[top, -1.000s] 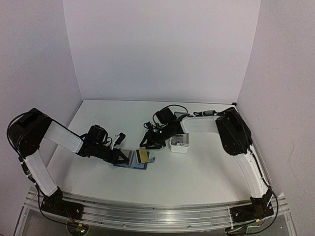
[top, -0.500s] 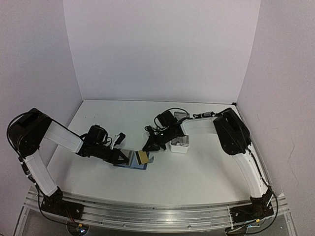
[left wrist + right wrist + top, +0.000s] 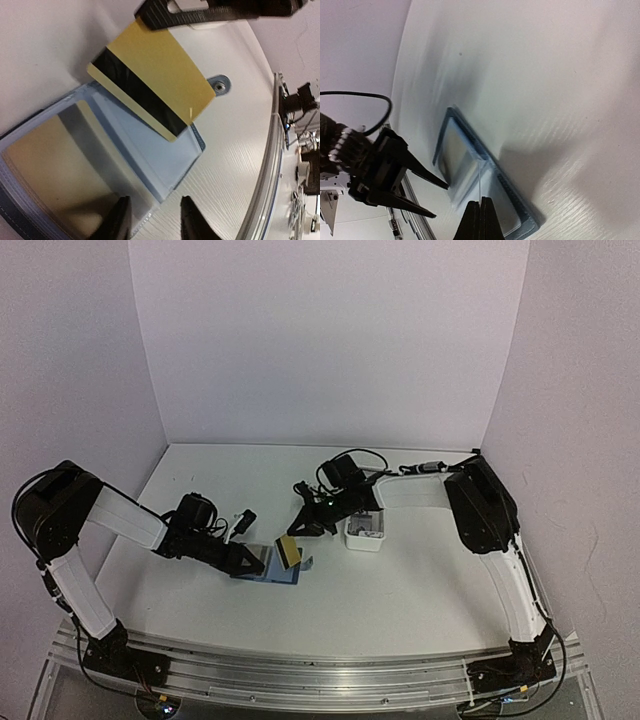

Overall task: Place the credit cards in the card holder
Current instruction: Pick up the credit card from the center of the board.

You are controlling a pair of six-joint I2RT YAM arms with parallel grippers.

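The blue card holder lies open on the table, its light-blue inside up, and shows large in the left wrist view with its snap tab. My right gripper is shut on the gold credit card, which has a black stripe. The card is tilted over the holder, its low corner clear above the inner pocket. In the right wrist view the card is edge-on above the holder. My left gripper is open at the holder's left edge, with one fingertip over its clear pocket.
A small white tray with pale grey contents stands just right of the right gripper. Lilac walls close the back and both sides. A metal rail runs along the near edge.
The right gripper has drawn back a little and raised the gold card, so it stands more tilted over the holder. The left gripper and the holder have stayed put.
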